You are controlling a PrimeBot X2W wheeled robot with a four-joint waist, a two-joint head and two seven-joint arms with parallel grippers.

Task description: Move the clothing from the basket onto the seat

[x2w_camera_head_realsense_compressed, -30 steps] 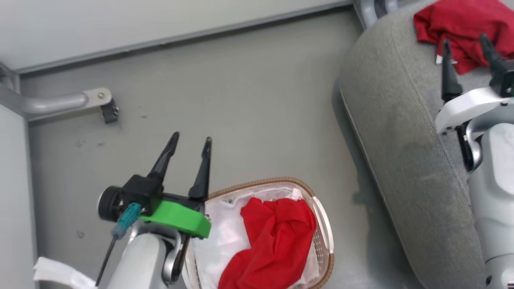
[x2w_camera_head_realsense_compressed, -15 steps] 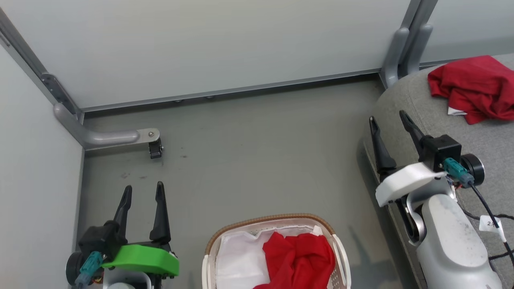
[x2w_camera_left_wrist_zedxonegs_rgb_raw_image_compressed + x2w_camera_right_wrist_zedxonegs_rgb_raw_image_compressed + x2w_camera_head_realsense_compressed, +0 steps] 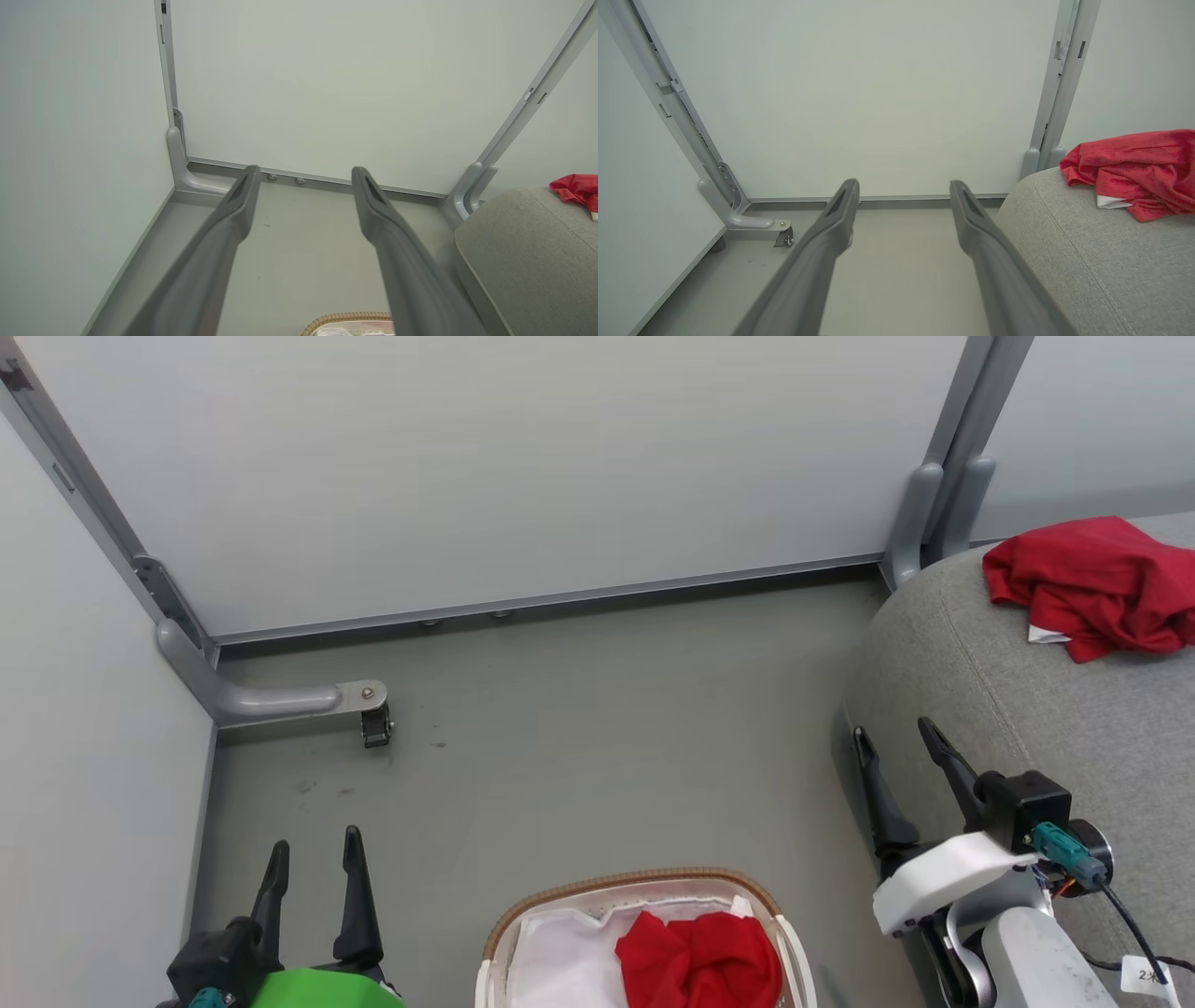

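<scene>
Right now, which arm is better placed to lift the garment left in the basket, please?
Probably the right: its open fingers are nearer the red garment in the basket, and beside the seat.

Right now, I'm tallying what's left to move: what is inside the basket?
Inside the basket lie a white cloth liner and a crumpled red garment toward its right side. Anything beneath the garment is covered; the basket's near end is out of frame.

Head view. Basket (image 3: 635, 882) on the floor (image 3: 607, 728) at 6 o'clock, with 1 garment (image 3: 700, 961) in it. Seat (image 3: 1027, 728) at 3 o'clock, right of the basket and apart from it; 2nd garment (image 3: 1092, 583) on it at 2 o'clock. Left gripper (image 3: 313, 840) at 7 o'clock; right gripper (image 3: 892, 728) at 4 o'clock, beside the seat's edge. Wall (image 3: 523, 467) behind, at 12 o'clock.
</scene>
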